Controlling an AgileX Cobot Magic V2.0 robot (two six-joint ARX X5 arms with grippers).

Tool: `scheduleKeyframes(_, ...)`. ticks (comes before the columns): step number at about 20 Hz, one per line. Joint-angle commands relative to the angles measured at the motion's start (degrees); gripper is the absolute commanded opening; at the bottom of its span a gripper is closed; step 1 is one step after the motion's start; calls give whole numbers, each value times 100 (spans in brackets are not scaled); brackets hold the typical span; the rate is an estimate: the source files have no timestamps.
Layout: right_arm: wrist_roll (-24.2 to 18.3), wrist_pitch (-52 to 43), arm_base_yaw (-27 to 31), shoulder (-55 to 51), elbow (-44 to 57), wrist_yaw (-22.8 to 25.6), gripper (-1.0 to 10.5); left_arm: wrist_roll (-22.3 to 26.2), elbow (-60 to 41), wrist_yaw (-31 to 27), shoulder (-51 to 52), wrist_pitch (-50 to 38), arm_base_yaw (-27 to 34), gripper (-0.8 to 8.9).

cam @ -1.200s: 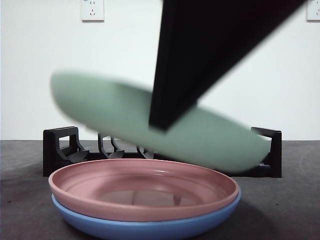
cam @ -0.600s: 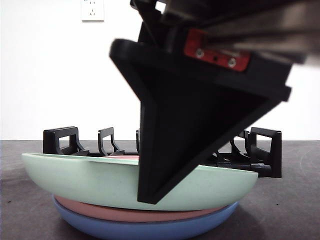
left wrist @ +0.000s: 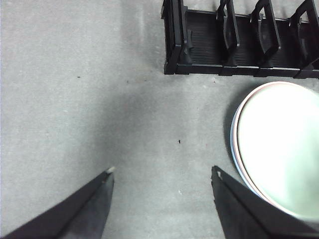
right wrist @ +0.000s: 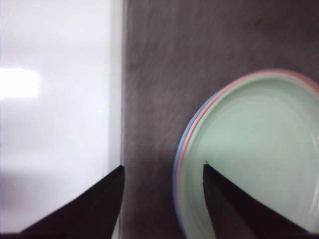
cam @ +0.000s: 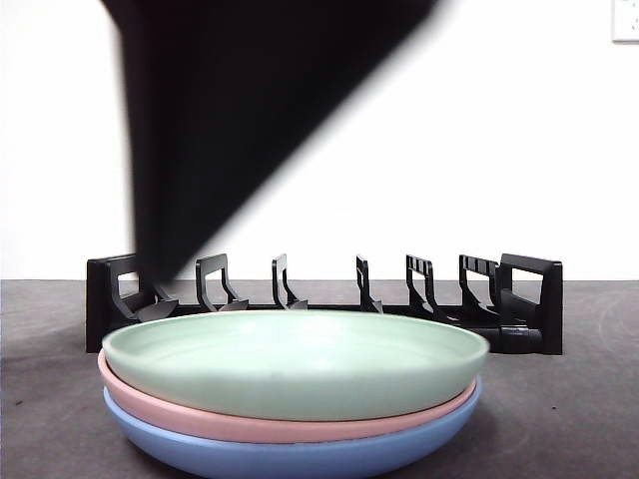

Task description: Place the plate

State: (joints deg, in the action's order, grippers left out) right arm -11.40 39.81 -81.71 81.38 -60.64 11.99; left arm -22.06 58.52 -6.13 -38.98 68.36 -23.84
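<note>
Green plate (cam: 295, 361): pale mint, shallow, lying level as the top of a stack of three, nested in a pink plate (cam: 250, 424), which sits in a blue plate (cam: 290, 457) resting on the dark grey desk (cam: 559, 419); no tool touches it. Dish rack (cam: 329, 299): black, with upright dividers, standing on the desk just behind the stack, at twelve o'clock from it in the front view; its slots hold nothing. Left tool (left wrist: 162, 179): jaws spread wide with nothing between them, hanging over bare desk well clear of the stack, with the plate rims at about three o'clock of it in its own view and the rack end beyond. Right tool (right wrist: 163, 172): jaws parted, nothing held, above the edge of the stack; one jaw overlaps the green plate's rim in its view, though the picture is blurred and contact cannot be judged. A large dark tool body (cam: 230, 120) comes down from the top of the front view toward ten o'clock of the stack; it belongs to the right arm. Wall socket (cam: 626, 20): white, on the wall at the upper corner.
</note>
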Motion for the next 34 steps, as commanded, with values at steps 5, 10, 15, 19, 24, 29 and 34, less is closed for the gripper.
scheduleKeyframes(5,376,245,199,-968,-343,903,269,22,111,-37,-33,-114,-13,312)
scheduleKeyframes(10,649,520,1810,-2118,-157,1060,269,11,111,-37,-57,-474,-11,312)
scheduleKeyframes(15,643,385,3934,-3093,367,616,269,48,111,-37,-271,-800,-13,312)
scheduleKeyframes(19,640,-168,5571,-3362,643,-914,269,61,111,-37,-459,-1397,-13,312)
scheduleKeyframes(24,678,-564,6793,-3084,708,-1934,270,59,111,-26,-476,-1698,-13,312)
scheduleKeyframes(29,643,-614,6874,-3097,708,-1930,13,125,111,-26,-459,-1718,-13,24)
scheduleKeyframes(34,647,-748,6878,-3104,708,-1945,20,341,111,-39,-444,-1552,-13,8)
